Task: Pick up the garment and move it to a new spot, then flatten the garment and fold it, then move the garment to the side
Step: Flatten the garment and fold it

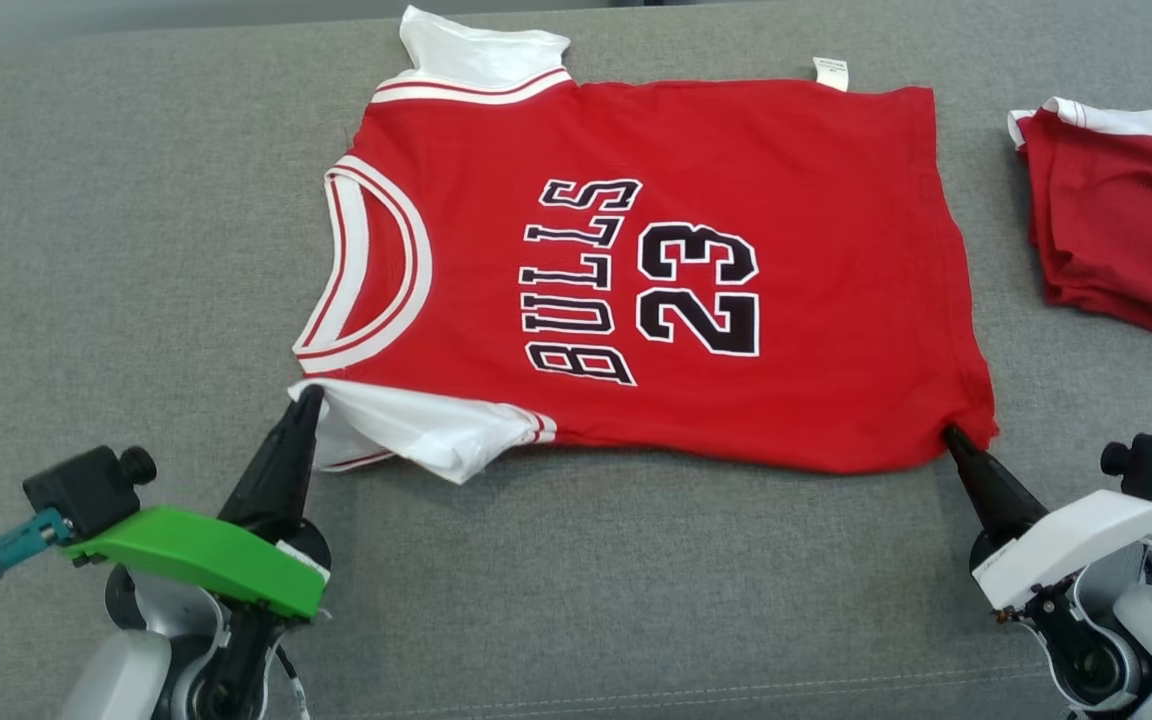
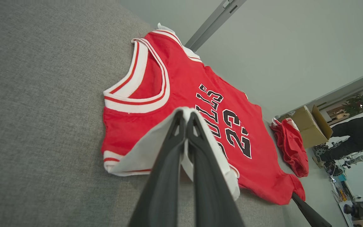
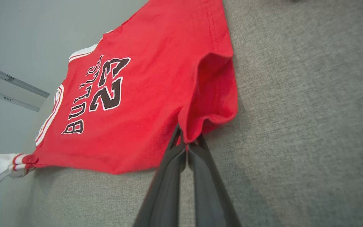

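The garment [image 1: 656,290] is a red jersey with white sleeves and "BULLS 23" in black, spread flat on the grey cushion with its neck to the left. My left gripper [image 1: 308,396] is shut on the near white sleeve [image 1: 416,430]; the left wrist view shows the fingertips [image 2: 181,116] pinching that white cloth [image 2: 143,154]. At the garment's near hem corner, my right gripper [image 1: 951,435] is shut on the red fabric. In the right wrist view the hem [image 3: 206,104] bunches up just above the closed fingertips [image 3: 186,146].
A second red and white garment [image 1: 1121,230] lies folded at the right edge of the cushion [image 1: 136,250]. The left wrist view shows a cardboard box [image 2: 310,126] and a person [image 2: 354,135] beyond the cushion's far end.
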You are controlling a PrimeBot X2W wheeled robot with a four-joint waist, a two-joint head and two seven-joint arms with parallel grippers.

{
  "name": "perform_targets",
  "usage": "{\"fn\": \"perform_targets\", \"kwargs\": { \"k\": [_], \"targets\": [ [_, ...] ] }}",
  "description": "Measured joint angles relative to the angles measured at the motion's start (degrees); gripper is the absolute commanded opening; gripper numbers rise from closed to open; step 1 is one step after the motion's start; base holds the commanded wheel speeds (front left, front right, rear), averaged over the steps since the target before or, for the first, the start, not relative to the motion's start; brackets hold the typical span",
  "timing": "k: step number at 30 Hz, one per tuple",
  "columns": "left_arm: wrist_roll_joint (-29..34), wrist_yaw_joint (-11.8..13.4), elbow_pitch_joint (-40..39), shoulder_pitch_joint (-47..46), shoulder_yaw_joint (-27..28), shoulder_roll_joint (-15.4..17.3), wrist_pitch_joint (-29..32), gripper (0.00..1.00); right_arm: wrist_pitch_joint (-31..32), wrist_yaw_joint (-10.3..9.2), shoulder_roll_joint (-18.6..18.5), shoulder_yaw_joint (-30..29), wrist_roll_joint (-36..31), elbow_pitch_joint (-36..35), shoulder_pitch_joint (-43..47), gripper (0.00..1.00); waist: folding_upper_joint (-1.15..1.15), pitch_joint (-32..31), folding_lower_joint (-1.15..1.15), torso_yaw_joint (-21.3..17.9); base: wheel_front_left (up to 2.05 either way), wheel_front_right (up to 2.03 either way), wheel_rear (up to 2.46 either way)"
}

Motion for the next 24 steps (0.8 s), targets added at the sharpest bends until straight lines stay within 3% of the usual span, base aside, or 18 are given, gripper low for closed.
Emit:
{"fn": "perform_targets", "kwargs": {
  "k": [24],
  "targets": [
    [1.44, 0.60, 8.40, -16.45, 2.22, -0.22, 0.47, 0.00, 0.09, 1.34, 2.63, -2.96, 3.02, -0.88, -9.88, 0.00, 0.00, 7.00, 0.00, -3.69, 0.00, 0.00, 0.00]
  ]
}}
